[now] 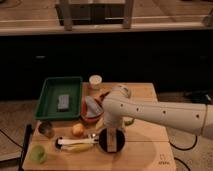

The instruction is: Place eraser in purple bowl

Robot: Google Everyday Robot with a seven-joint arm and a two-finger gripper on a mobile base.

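The purple bowl is a small, near-black round bowl on the wooden table, near its front edge. My gripper hangs straight down from the white arm, right over the bowl and within its rim. A pale rectangular piece, perhaps the eraser, shows at the gripper inside the bowl's outline. I cannot tell whether it is held or lying in the bowl.
A green tray with a grey block sits at the back left. An orange-red bowl, a white cup, an orange fruit, a metal cup, a light-green cup and a yellow-and-white utensil lie left of the purple bowl.
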